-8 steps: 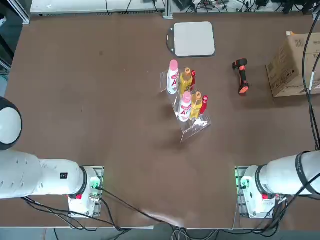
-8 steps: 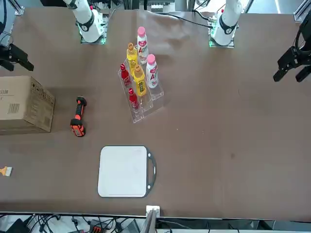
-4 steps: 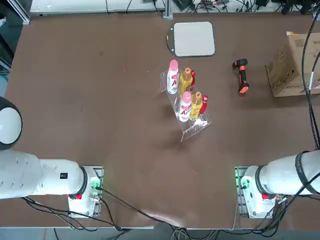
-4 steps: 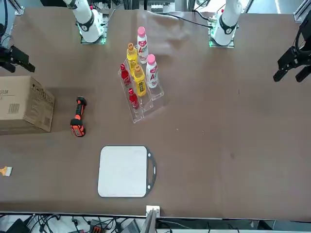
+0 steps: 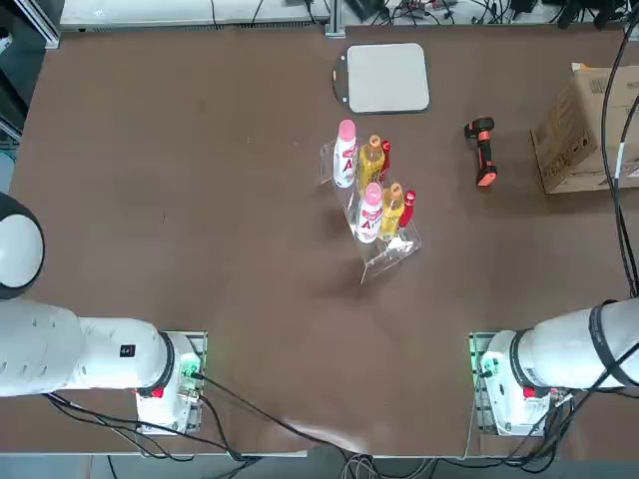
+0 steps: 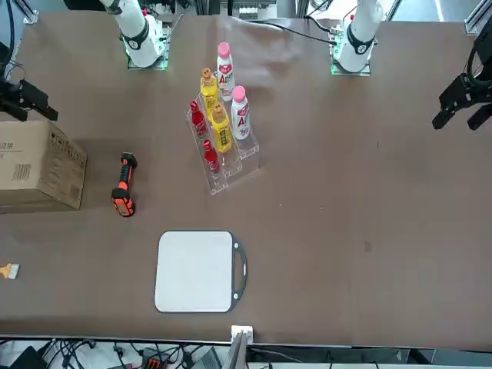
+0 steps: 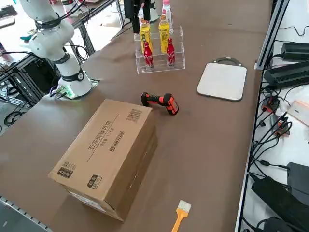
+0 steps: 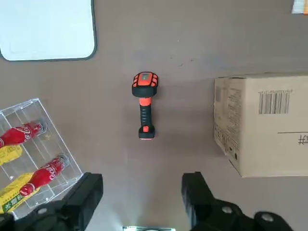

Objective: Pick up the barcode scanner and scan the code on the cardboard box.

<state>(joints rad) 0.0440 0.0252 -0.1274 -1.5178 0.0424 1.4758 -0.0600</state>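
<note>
Tabletop [image 5: 200, 200] brown, wide. Box [image 7: 108, 152] sits at right edge, barcode faces up. Scanner [image 8: 144, 109] lies flat just beside box, apart from it, nearer far edge than near. Right pincer [image 8: 142, 192] hangs above scanner, jaws spread wide, nothing held. Judgement: scanner light, rigid, plastic likely a bit slick; best grip across narrow handle, not bulky head.

Black-and-orange barcode scanner [image 8: 144, 110], brown cardboard box [image 8: 264, 122], grey pad [image 8: 45, 29].
</note>
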